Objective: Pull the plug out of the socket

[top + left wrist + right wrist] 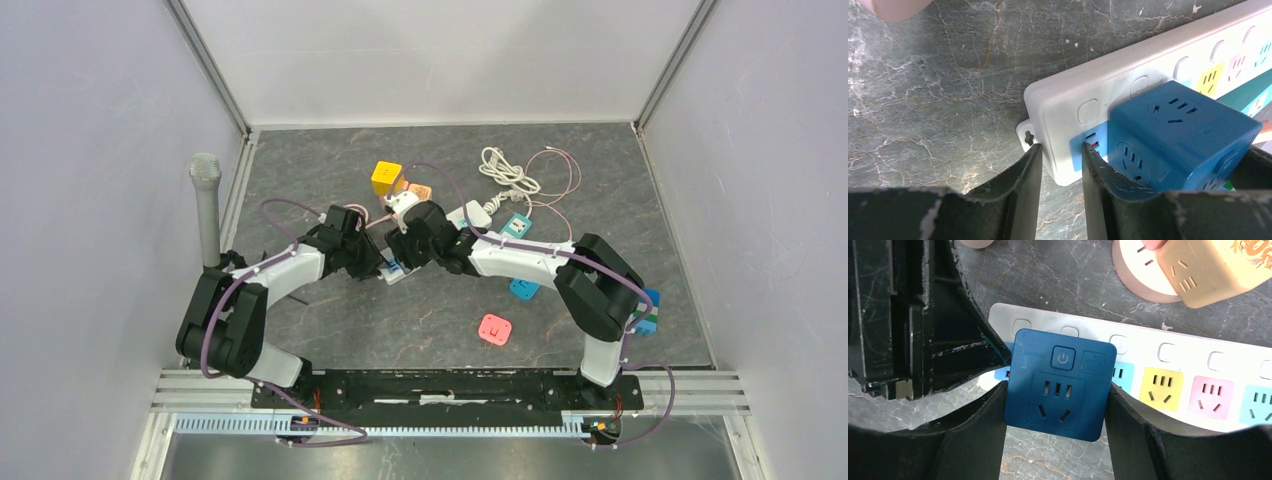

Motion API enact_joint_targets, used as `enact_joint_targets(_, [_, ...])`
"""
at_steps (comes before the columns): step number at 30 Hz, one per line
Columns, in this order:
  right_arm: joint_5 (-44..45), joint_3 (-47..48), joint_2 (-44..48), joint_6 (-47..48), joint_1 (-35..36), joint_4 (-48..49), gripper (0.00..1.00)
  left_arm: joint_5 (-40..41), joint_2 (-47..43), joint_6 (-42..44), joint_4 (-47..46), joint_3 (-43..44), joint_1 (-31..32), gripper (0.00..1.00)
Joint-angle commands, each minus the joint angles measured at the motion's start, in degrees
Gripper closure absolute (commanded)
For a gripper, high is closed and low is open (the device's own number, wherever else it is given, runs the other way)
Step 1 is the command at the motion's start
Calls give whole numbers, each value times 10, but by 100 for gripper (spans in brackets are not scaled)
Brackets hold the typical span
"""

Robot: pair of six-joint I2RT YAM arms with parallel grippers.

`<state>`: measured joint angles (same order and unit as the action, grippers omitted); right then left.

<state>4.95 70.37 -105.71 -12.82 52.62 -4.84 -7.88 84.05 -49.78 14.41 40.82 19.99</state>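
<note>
- Clamping the plug [1058, 382], the right gripper [1055, 395] has one finger flat against each of two opposite side faces. No gap shows on either side, so the jaws look pressed onto it.
- Plug location: directly between the right fingers, seated in the second outlet from the end of the power strip [1188, 347] and standing proud of its face.
- Handling (judged): a rigid blue plastic cube, light, with smooth and probably slippery faces. It should not deform under clamp force. Hold low on the two opposed side faces, clear of the button on top.
- Resistance (judged): the pins are held by friction, so expect a firm hold that lets go suddenly. Pull straight away from the strip face, since tilting may bind the pins.
- Bracing: the left gripper [1062, 155] pinches the end of the strip just beside the plug, one finger on either side of the corner. The strip looks light and would likely lift without this hold.
- Beyond the strip, on the side away from the right gripper, a round beige adapter [1143, 275] lies near its far edge.
</note>
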Motion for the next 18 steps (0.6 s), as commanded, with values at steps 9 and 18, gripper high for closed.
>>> enact_joint_targets(9, [-74,19,41,-54,-35,78,100,74,41,48,104,-17,-6,61])
enact_joint_targets(18, [38,71,25,33,34,15,100,72,31,55,116,-4,-6,60])
